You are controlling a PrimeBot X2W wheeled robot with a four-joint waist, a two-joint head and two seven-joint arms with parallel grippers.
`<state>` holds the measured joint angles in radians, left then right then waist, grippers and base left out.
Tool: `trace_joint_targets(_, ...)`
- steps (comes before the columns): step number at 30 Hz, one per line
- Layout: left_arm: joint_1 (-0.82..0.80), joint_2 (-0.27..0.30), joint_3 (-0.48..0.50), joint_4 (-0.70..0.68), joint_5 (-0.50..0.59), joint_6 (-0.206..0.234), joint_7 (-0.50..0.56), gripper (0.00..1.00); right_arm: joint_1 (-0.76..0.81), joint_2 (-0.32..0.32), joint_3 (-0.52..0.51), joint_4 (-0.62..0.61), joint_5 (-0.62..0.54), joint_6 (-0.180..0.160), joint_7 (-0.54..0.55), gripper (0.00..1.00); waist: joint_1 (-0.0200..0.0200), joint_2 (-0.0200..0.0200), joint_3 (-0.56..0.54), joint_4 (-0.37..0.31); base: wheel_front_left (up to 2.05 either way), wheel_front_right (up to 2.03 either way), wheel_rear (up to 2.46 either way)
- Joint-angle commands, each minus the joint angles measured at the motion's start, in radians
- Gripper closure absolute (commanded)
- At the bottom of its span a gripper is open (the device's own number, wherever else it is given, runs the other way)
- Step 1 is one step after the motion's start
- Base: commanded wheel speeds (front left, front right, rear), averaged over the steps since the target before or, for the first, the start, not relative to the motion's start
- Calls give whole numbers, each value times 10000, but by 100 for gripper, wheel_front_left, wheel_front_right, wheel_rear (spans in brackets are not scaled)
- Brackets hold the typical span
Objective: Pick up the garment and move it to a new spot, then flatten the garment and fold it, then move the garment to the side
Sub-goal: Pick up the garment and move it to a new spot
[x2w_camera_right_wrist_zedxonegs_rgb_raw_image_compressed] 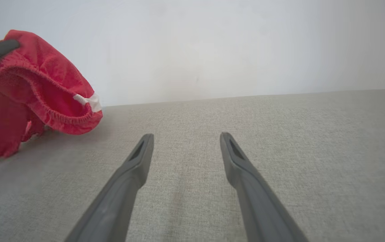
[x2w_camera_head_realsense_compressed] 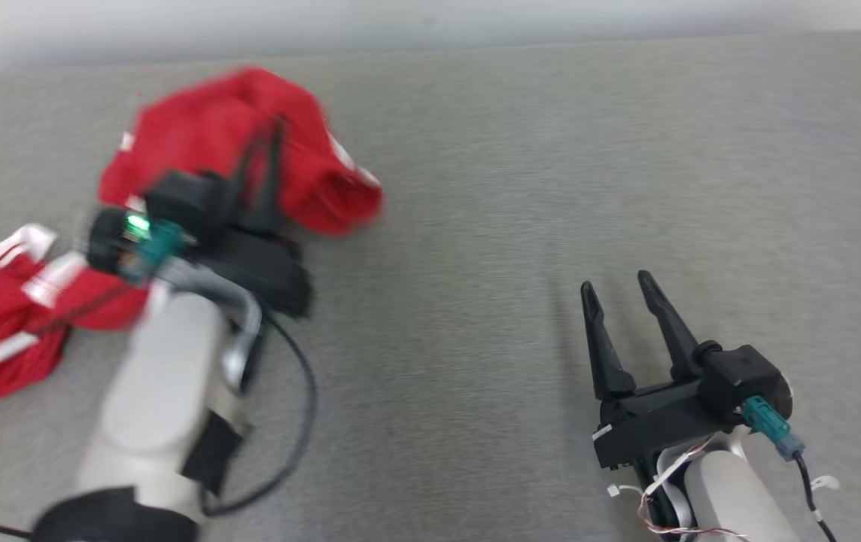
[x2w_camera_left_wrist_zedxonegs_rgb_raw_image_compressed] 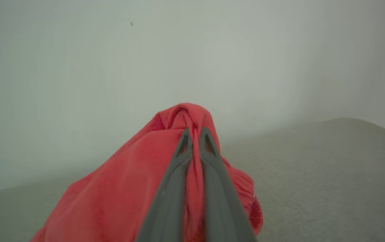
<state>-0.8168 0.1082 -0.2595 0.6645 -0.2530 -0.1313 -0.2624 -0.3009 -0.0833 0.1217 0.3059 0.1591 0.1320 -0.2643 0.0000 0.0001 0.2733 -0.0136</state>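
At the far left of the head view the garment (x2w_camera_head_realsense_compressed: pixel 9 331) lies crumpled on the grey fabric surface (x2w_camera_head_realsense_compressed: pixel 476 226), its red-and-white striped trim showing and part of it cut off by the picture's edge. It is so bunched that neither its long axis nor the way it points can be told. Just to its right the pale left forearm reaches up and forward, blurred. The left end effector (x2w_camera_head_realsense_compressed: pixel 261 169) is clamped on a fold of the other red garment (x2w_camera_head_realsense_compressed: pixel 205 128), which has white edging and a gathered hem and hangs from the fingers, its lower part near or on the surface. Well apart at the right, the right end effector (x2w_camera_head_realsense_compressed: pixel 617 281) is low over bare fabric, fingers spread and holding nothing.
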Motion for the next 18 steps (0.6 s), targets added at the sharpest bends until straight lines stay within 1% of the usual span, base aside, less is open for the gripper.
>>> trace_joint_targets(1, 191, -55, -152, -22, -149, 22, -36, 100, 134, 107, 61, 22, 52, -25, -1, 0, 0, -1, -207, -812, 0, 0, 0)
trace_joint_targets(4, 588, -377, -544, -253, -304, 20, -35, 100, 206, 172, 51, 53, 95, -25, -1, 0, 0, -1, -277, -1306, 0, 0, 0)
trace_joint_targets(8, 1156, -548, -901, -748, -681, 18, -35, 100, 324, 234, -39, 108, 111, -25, -1, 0, 0, -1, -351, -1817, 0, 0, 0)
trace_joint_targets(11, 1557, -574, -1262, -1196, -1097, 17, -35, 100, 430, 273, -108, 128, 93, -25, -1, 0, 0, -1, -390, -2032, 0, 0, 0)
trace_joint_targets(14, 1863, -560, -1735, -1580, -1351, 22, -36, 100, 515, 276, -198, 146, 111, -25, -1, 0, 0, -1, -432, -2098, 0, 0, 0)
trace_joint_targets(15, 1963, -561, -1864, -1593, -1287, 71, -35, 98, 542, 287, -207, 139, 90, -25, -1, 0, 0, -1, -450, -2093, 0, 0, 0)
trace_joint_targets(16, 2099, -558, -1928, -1532, -1292, 126, -35, 7, 576, 295, -229, 143, 64, -25, -1, 0, 0, -1, -484, -2075, 0, 0, 0)
trace_joint_targets(17, 2194, -546, -1929, -1525, -1327, 232, -35, 0, 579, 301, -248, 155, 54, -25, -1, 0, 0, -1, -520, -2045, 0, 0, 0)
trace_joint_targets(18, 2257, -553, -1936, -1479, -1225, 288, -35, 0, 555, 310, -245, 152, 68, -25, -1, 0, 0, -1, -540, -2010, 0, 0, 0)
